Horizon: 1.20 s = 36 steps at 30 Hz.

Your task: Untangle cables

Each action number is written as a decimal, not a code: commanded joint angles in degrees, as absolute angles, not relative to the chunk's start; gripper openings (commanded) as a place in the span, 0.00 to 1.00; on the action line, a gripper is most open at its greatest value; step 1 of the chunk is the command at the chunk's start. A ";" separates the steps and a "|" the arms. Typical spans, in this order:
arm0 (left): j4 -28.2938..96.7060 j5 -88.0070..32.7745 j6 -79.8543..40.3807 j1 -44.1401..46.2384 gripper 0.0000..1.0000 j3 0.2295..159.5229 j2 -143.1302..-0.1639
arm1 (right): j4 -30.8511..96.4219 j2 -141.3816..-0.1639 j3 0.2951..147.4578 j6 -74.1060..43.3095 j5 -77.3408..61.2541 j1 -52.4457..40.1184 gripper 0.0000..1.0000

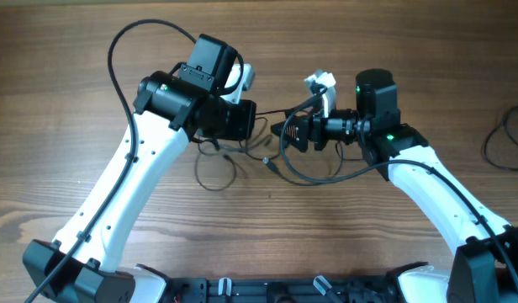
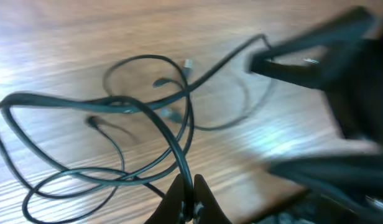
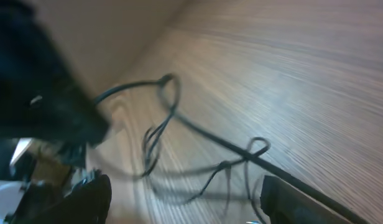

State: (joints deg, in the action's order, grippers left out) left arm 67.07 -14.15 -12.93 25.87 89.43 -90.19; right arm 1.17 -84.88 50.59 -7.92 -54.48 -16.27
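Closest to our left wrist camera sit the tips of the left gripper (image 2: 186, 202), pressed together on one strand of the cables (image 2: 173, 134). That strand rises from the pinch and runs up into the tangle. Beyond the tips we see the cables spread over the wooden surface (image 2: 67, 37) in several overlapping loops that cross one another near the middle of that view. One small pale plug end (image 2: 187, 63) lies at the top of a loop, and a darker plug end (image 2: 92, 121) lies among the left-hand loops.

From our right wrist camera, the right gripper (image 3: 185, 199) stands with its fingers well apart, one finger (image 3: 86, 196) at the lower left and the other at the lower right. A taut strand runs diagonally across the surface toward the lower-right finger. The blur keeps us from telling whether the strand touches that finger, and the fingers are not closed on it.

From overhead, we see both grippers near the middle of the surface, tips facing each other and close together. The tangle lies between and just below them, with loose loops trailing under our left arm. A lone cord (image 1: 501, 139) lies in a loop at the right edge, well apart from the rest.
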 commanded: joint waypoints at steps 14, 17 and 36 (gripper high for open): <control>66.83 -27.70 11.22 25.87 0.04 89.97 -88.86 | -1.65 -84.49 50.98 1.74 -52.51 -16.97 0.87; 66.48 -29.50 11.20 25.87 0.04 89.97 -88.82 | -1.63 -85.82 50.98 2.81 -52.69 -18.83 0.87; 66.48 -23.86 -7.38 -3.77 0.04 89.97 -81.23 | 23.92 -84.47 50.98 2.72 -34.85 4.25 0.04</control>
State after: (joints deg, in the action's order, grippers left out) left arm 66.48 -24.34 0.01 4.21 89.43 -82.83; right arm 22.31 -85.47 50.74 4.21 -37.54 -2.90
